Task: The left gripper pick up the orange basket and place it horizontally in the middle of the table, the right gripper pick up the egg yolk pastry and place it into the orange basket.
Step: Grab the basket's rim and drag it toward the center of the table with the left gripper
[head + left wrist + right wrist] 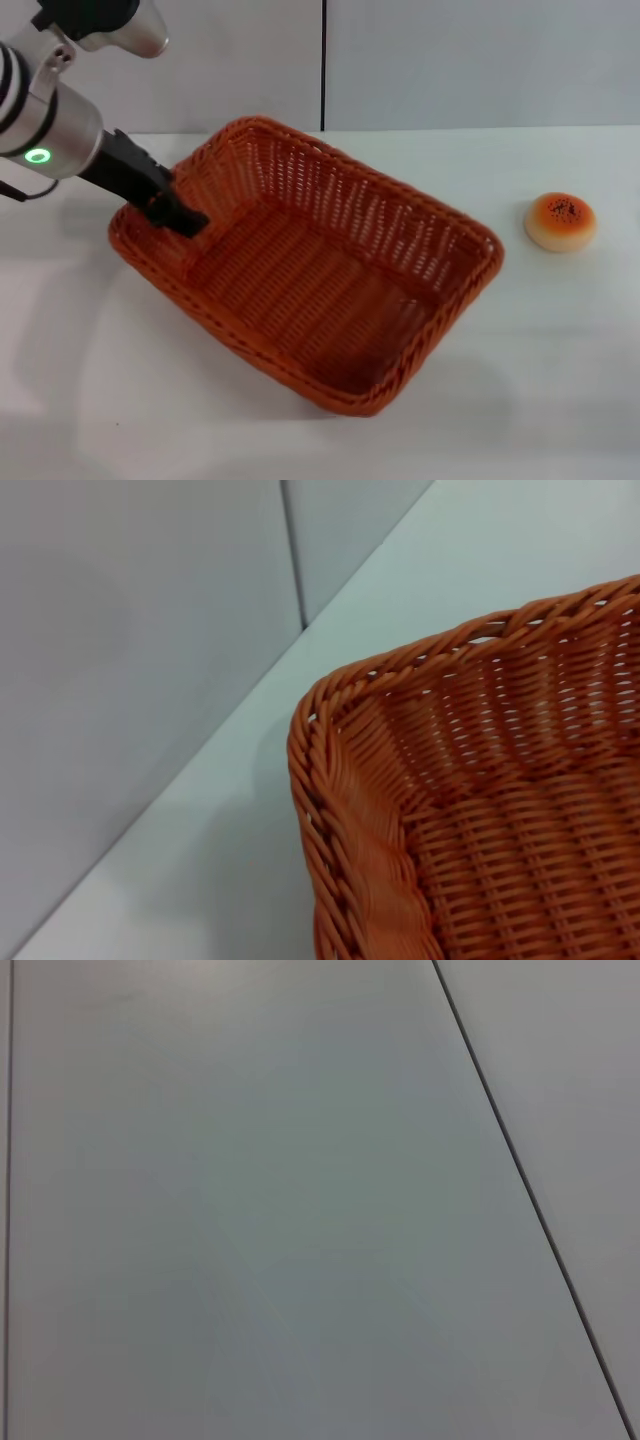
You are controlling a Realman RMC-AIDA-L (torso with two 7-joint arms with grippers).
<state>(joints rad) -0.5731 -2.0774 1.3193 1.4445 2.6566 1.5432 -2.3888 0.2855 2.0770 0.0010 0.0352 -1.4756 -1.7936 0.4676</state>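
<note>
The orange basket point(300, 275) lies slantwise across the middle of the white table point(560, 360), one long side running from back left to front right. My left gripper point(176, 212) reaches in from the left and is shut on the braided rim of the basket's left short wall. The left wrist view shows that corner of the basket point(330, 810) close up, without my fingers. The egg yolk pastry point(560, 221) sits on the table to the right of the basket, apart from it. The right gripper is out of view.
A pale wall point(450, 60) with a dark vertical seam point(323, 65) stands behind the table's far edge. Bare tabletop lies in front of the basket and around the pastry. The right wrist view holds only a plain pale surface point(250, 1220) with a dark seam.
</note>
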